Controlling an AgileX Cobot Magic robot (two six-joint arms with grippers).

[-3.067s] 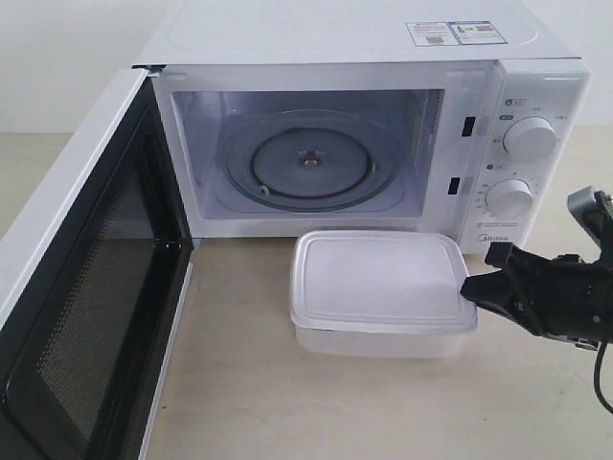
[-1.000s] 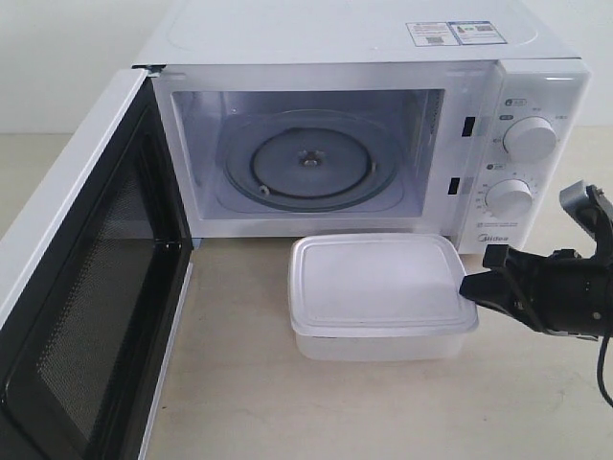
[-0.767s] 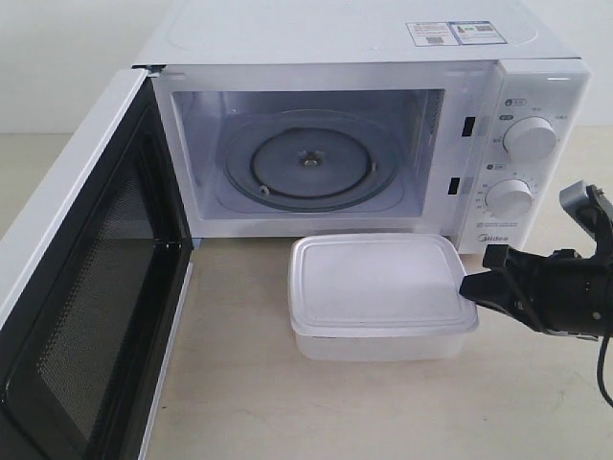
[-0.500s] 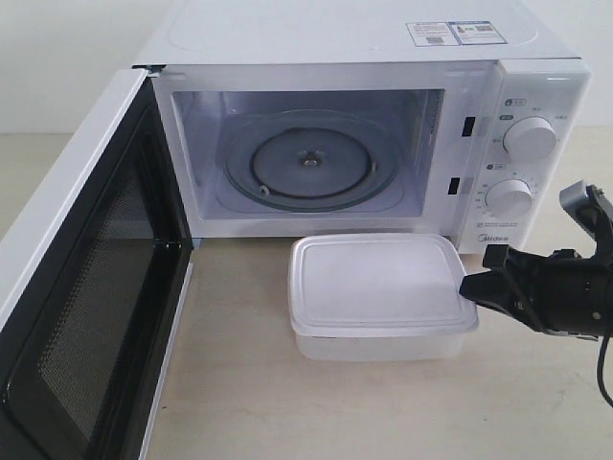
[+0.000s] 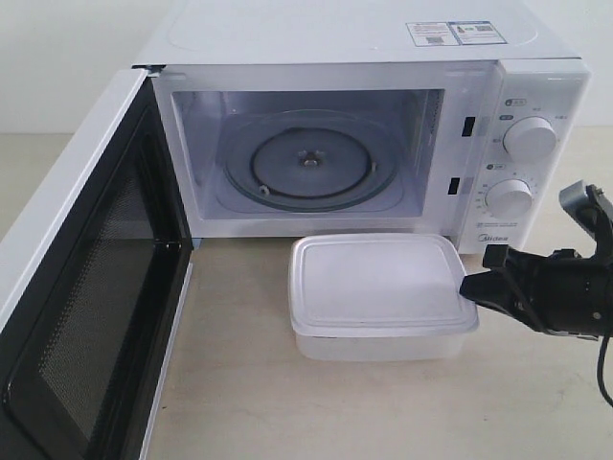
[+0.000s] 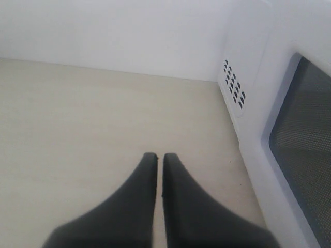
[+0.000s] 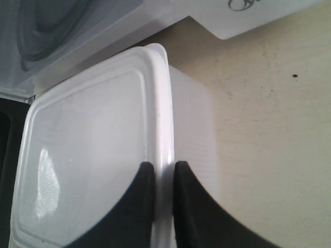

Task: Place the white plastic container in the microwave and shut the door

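Status: white plastic container [image 5: 383, 287] outside microwave [image 5: 354, 38]; door [image 5: 86, 287] open.
You see the lidded, translucent box sitting flat just before the cavity, toward its right side; the door stands swung wide leftward, black inner face showing.

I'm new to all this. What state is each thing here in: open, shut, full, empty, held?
microwave: cavity empty.
glass turntable: bare.
door: swung wide open.
white plastic container: lid on, sitting on the table outside the microwave.
right gripper: jaws shut on the container's lid rim.
left gripper: jaws shut, holding nothing.
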